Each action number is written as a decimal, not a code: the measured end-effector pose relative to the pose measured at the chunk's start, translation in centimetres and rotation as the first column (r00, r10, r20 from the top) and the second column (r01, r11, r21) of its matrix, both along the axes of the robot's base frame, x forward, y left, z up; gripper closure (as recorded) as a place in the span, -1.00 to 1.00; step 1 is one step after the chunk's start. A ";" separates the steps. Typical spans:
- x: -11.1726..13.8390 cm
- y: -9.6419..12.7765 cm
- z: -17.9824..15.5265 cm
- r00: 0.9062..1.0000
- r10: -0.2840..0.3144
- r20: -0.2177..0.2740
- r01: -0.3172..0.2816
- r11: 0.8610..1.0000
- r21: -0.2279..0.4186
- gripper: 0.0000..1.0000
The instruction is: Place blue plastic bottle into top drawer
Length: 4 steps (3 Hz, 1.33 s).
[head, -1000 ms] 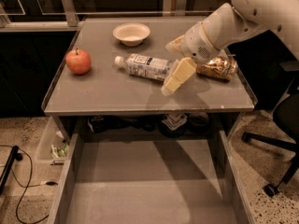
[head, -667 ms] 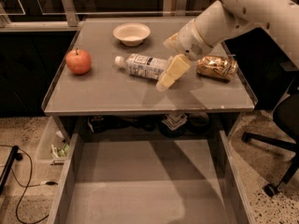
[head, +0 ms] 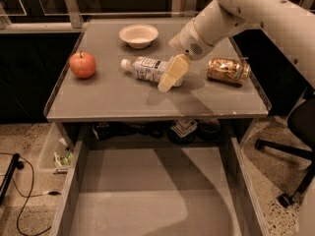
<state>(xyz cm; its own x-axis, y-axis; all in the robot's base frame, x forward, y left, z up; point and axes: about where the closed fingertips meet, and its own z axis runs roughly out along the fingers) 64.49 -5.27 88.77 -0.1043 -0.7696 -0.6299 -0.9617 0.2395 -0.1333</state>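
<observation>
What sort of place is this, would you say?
Probably an office or lab workspace: a wheeled office chair beside the grey table, a speckled floor, and an open top drawer. The pincer hangs over the blue plastic bottle on the table.

Speckled floor (head: 24,136) lies under the grey desk (head: 108,95); a black chair (head: 283,149) stands beside it; the gripper (head: 171,75) hangs above the desk.
</observation>
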 end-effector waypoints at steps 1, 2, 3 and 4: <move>0.9 0.1 -1.7 0.999 -0.025 -0.039 0.025 1.000 0.000 -1.00; 1.6 0.8 -2.9 0.997 -0.037 -0.065 0.037 0.999 -0.008 -1.00; 2.4 1.0 -4.2 0.994 -0.050 -0.102 0.049 0.999 -0.008 -1.00; 2.4 1.0 -4.3 0.993 -0.050 -0.105 0.050 0.999 -0.008 -0.63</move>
